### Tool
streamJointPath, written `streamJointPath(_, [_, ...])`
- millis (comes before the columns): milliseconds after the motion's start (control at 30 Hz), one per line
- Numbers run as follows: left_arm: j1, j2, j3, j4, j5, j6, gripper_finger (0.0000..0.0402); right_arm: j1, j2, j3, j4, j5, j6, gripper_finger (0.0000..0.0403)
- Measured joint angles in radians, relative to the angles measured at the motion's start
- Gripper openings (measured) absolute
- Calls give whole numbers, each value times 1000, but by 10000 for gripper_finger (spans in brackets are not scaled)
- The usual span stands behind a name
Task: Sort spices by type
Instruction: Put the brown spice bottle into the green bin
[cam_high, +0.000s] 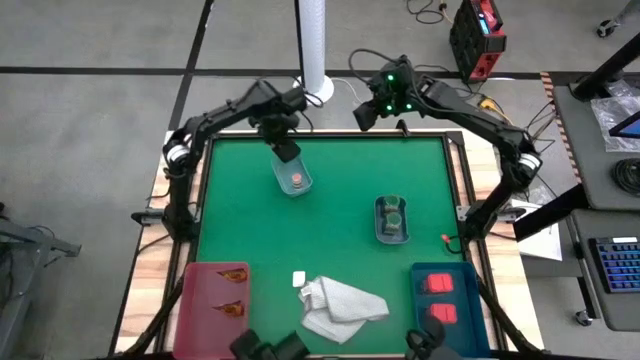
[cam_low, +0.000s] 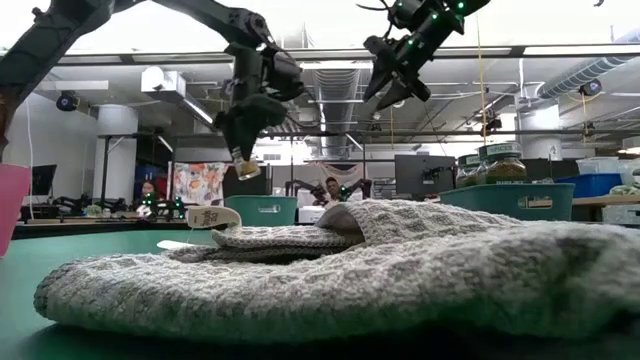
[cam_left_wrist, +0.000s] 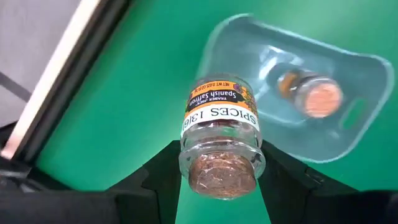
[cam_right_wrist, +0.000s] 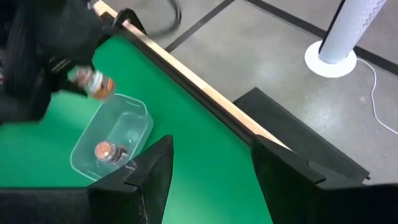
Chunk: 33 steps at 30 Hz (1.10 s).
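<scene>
Left pincer pinching saffron jar above clear tray; right pincer spread, over table's far edge.

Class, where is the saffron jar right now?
The saffron jar is held in the left gripper, above the clear tray at the mat's far left.

jar label reads "spices 13(6", "spanish saffron", "trader joe's".
</scene>
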Motion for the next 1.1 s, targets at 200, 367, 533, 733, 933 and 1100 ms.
streamJointPath(200, [-88, 28, 12, 38, 20, -18, 155, 0, -27, 0, -3, 1, 16, 206])
streamJointPath(367, [-98, 67, 11, 30, 20, -41, 155, 0, -53, 0, -15, 25, 15, 206])
streamJointPath(533, [-98, 109, 11, 26, -14, -41, 155, 0, -65, 0, -32, 30, 15, 206])
streamJointPath(733, [-104, 172, 10, -12, -27, -33, 155, 0, -69, 0, -32, 29, 20, 206])
streamJointPath(933, [-110, 204, 10, 4, -29, -17, 155, 0, -69, 0, -33, 29, 22, 206])
streamJointPath(1100, [-108, 216, 10, 32, -29, 3, 155, 0, -69, 0, -33, 29, 21, 206])
